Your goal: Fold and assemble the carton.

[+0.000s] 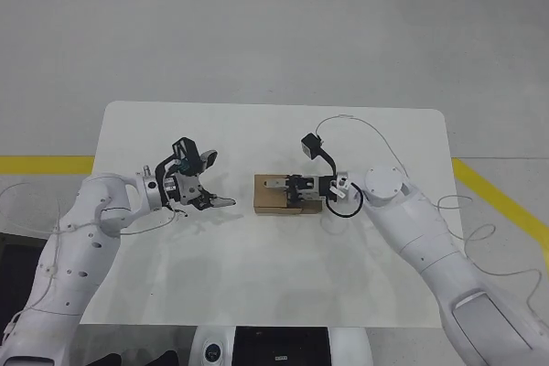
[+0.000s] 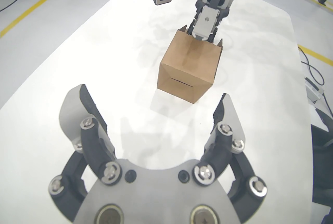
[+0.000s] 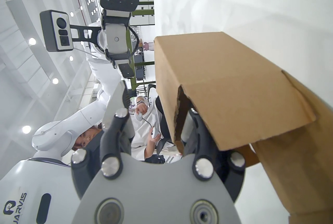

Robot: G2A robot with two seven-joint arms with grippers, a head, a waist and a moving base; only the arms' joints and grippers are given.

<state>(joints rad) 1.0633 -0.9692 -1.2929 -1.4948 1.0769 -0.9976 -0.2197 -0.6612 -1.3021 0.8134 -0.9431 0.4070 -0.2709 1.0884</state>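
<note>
The carton is sitting near the middle of the bench, its open end facing right. The right tool is straddling the carton's upper wall at that end, one finger inside, one above. The left tool is hovering just left of the carton, apart from it.

1. The carton bore no readable lettering, label or number. Its brown faces were plain cardboard, and the one mark on them was a thin dark slit in the end face, not print.
2. A white robot casing in the right wrist view carried a small dark logo with a line of dark lettering beside it. This was a maker's mark and is not read off here.
3. Yellow lines ran along the grey floor on both sides of the tabletop. They were plain painted stripes without words or figures.
</note>
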